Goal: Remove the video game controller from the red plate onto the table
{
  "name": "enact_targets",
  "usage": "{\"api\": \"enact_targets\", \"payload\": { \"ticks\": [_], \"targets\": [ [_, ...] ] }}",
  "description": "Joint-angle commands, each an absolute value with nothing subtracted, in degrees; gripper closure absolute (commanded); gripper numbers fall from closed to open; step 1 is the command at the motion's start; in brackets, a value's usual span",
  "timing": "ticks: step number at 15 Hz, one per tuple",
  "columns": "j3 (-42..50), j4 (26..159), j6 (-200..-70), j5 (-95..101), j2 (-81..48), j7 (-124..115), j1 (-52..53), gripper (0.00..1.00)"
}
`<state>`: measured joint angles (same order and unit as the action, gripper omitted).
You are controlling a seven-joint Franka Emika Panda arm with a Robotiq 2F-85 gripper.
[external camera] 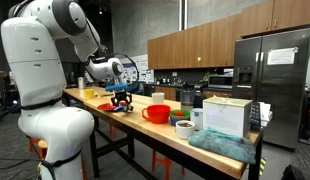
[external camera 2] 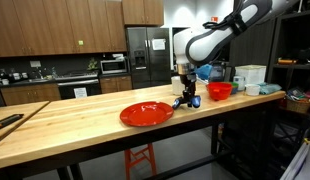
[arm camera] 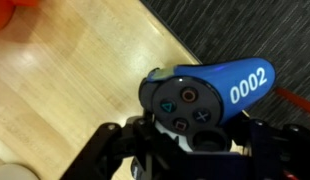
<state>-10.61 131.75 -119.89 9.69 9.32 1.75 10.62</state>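
Gripping the video game controller [arm camera: 195, 95], the pincer [external camera 2: 187, 95] hangs low over the worktop [external camera 2: 75, 135], just beside the red plate [external camera 2: 147, 114] and close to a long edge. That plate lies empty, so the removal looks done. Left, by my judgement: set the controller on the wood and release it; whether it already touches the worktop I cannot tell

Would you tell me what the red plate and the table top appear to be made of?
The red plate: probably plastic, with a glossy finish that shows bright highlights. The table top: light wood with a smooth satin finish, going by the visible grain and plank lines.
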Motion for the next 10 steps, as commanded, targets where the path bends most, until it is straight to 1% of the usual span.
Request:
{"api": "enact_targets", "payload": {
  "ticks": [1, 6, 7, 8, 10],
  "targets": [
    [-10.51, 133.91, -121.26, 8.28, 11.66, 2.44, 10.79, 0.58],
    [-10.33, 134.12, -123.55, 8.38, 11.7, 2.51, 10.64, 0.58],
    [-10.22, 134.39, -124.69, 8.17, 11.81, 2.45, 10.58, 0.09],
    [-10.04, 134.64, -125.6, 8.06, 11.94, 2.54, 10.45, 0.07],
    [-9.27, 135.11, -127.53, 7.22, 12.32, 3.62, 10.08, 0.0]
  ]
}}
